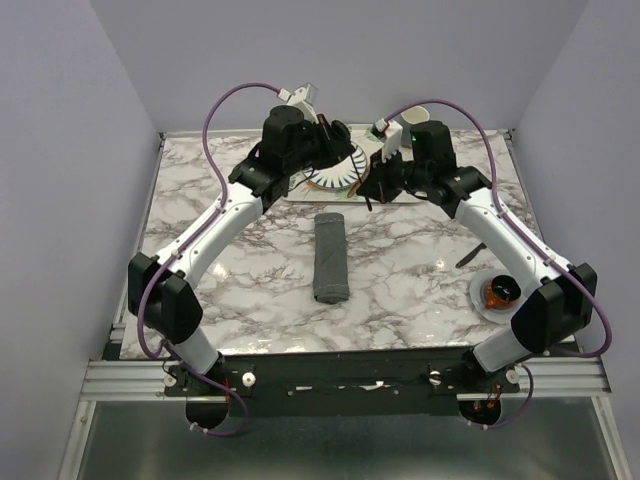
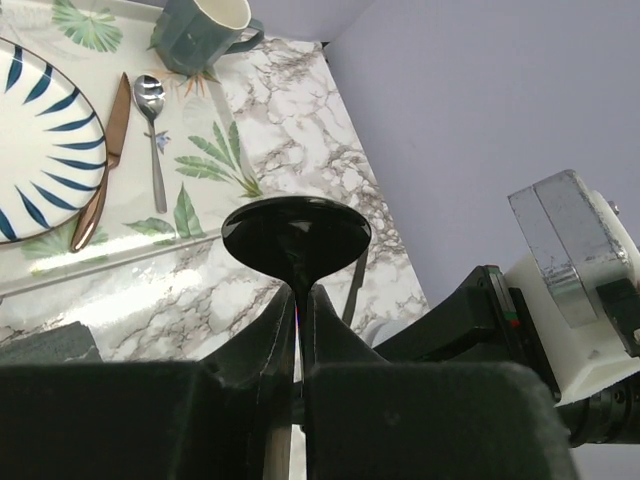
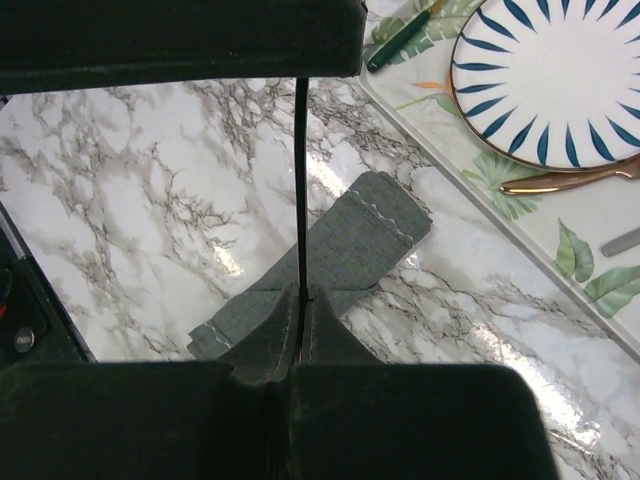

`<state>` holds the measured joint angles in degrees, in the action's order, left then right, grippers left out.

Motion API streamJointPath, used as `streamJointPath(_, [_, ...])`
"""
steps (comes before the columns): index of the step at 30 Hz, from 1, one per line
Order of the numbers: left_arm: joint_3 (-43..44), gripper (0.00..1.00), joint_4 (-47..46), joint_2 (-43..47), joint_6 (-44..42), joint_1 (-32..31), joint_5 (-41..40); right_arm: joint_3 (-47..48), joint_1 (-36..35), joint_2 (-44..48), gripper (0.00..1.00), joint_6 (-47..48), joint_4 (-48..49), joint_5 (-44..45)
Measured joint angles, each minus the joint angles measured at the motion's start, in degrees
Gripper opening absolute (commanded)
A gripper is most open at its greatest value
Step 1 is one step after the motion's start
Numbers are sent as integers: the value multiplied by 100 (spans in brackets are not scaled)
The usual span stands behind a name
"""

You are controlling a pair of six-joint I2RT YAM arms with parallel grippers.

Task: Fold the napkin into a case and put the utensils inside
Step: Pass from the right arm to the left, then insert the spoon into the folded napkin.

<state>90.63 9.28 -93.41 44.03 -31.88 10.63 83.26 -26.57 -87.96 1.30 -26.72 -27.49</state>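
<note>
Black spoon point(image 2: 295, 235) sits pinched in your right gripper point(image 3: 300, 295), left gripper point(image 2: 297, 295) hugging its stem, grip unclear; you're at the loading step, so next aim it at the case point(image 3: 350, 250) mouth.

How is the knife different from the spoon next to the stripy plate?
The knife is coppery brown and lies right beside the plate; the spoon is silver and lies farther out. The knife has a flat blade, the spoon a round bowl. Both lie flat on the leafy mat.
</note>
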Motion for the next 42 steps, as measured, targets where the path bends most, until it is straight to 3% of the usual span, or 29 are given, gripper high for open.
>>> streamJointPath(1, [0,0,0,-11,17,2,0,0,0,0,1,-20,-2,0])
streamJointPath(2, [2,0,-9,-28,35,2,2,-2,0,0,9,-28,-4,0])
streamJointPath(4, [2,0,-9,-44,50,2,2,-4,2,0,35,-68,-26,-9])
streamJointPath(5, [2,0,0,-46,55,2,4,-4,2,0,59,-118,-37,-33])
streamJointPath(8, [72,0,129,-94,50,2,-17,-4,0,13,89,-308,-44,-236])
streamJointPath(9, [98,0,181,-111,39,2,-31,-9,0,20,94,-319,-52,-278])
streamJointPath(17, [199,0,1320,-542,-302,0,-494,-389,748,372,99,-380,-382,-437])
streamJointPath(26, [1143,0,2800,-2157,-807,0,-1097,-1147,1462,667,99,-39,-809,-186])
streamJointPath(35, [2122,0,3136,-2758,-1051,42,-1274,-1268,1561,1080,100,225,-962,-15])
streamJointPath(42, [2337,0,3246,-3049,-1123,42,-1346,-1268,1729,1078,100,293,-1005,68])
